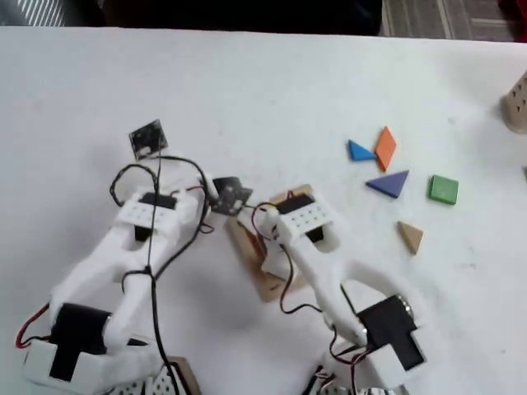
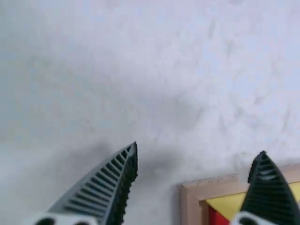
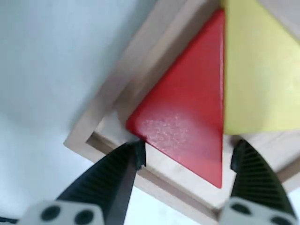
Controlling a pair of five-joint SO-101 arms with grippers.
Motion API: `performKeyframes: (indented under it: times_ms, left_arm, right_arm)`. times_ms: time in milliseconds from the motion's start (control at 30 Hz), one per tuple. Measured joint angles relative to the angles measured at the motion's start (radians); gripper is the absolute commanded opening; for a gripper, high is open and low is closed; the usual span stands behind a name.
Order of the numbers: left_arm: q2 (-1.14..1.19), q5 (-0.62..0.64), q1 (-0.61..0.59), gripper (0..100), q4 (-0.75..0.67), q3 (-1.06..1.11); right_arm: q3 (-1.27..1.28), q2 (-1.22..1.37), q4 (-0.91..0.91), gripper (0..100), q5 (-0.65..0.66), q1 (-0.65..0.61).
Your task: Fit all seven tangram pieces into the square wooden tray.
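The right gripper (image 3: 190,146), in the right wrist view, hangs wide open and empty over one corner of the tray (image 3: 117,110), with a finger on each side of the red triangle (image 3: 187,103) at its point; I cannot tell whether the tips touch the wood. The red triangle lies inside the tray, edge to edge with a yellow triangle (image 3: 258,70). My judgement is that closing or dropping here could catch that point or the rim, which would tip the piece up or drag the tray askew

In the left wrist view the left gripper (image 2: 198,151) is spread even wider and holds nothing. It is above the bare bench (image 2: 140,70), with one finger over another tray corner

In the high view the tray sits near the middle of the bench, largely under the right arm (image 1: 329,263). Five pieces lie loose toward the right edge, well apart from the tray: a blue triangle (image 1: 360,151), an orange parallelogram (image 1: 385,147), a purple triangle (image 1: 389,183), a green square (image 1: 443,189) and a tan triangle (image 1: 410,236)
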Motion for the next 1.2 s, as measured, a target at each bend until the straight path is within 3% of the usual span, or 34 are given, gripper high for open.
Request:
performKeyframes:
  times_ms: [300, 400, 500, 800, 933, 1067, 1200]
  left_arm:
    - [0.000, 0.003, -0.008, 37, 0.000, 0.000]
    - [-0.002, 0.003, -0.008, 37, -0.005, -0.014]
    - [0.002, 0.003, -0.006, 37, -0.002, -0.020]
    - [0.008, 0.002, -0.002, 37, 0.000, -0.018]
    - [0.008, 0.000, -0.002, 37, 0.000, -0.018]
    - [0.008, 0.000, -0.002, 37, 0.000, -0.018]
    - [0.008, 0.000, -0.002, 37, 0.000, -0.018]
  right_arm:
    - [-0.011, -0.023, 0.015, 28.4, -0.190, -0.058]
    - [-0.008, -0.037, 0.009, 21.3, -0.236, -0.058]
    - [0.023, -0.040, -0.055, 13.6, -0.241, -0.006]
    - [0.028, -0.043, -0.083, 12.6, -0.241, 0.071]
    - [0.028, -0.043, -0.092, 6.7, -0.239, 0.163]
    - [0.043, -0.095, -0.095, 7.7, -0.241, 0.236]
    - [0.083, -0.235, -0.089, 7.4, -0.311, 0.198]
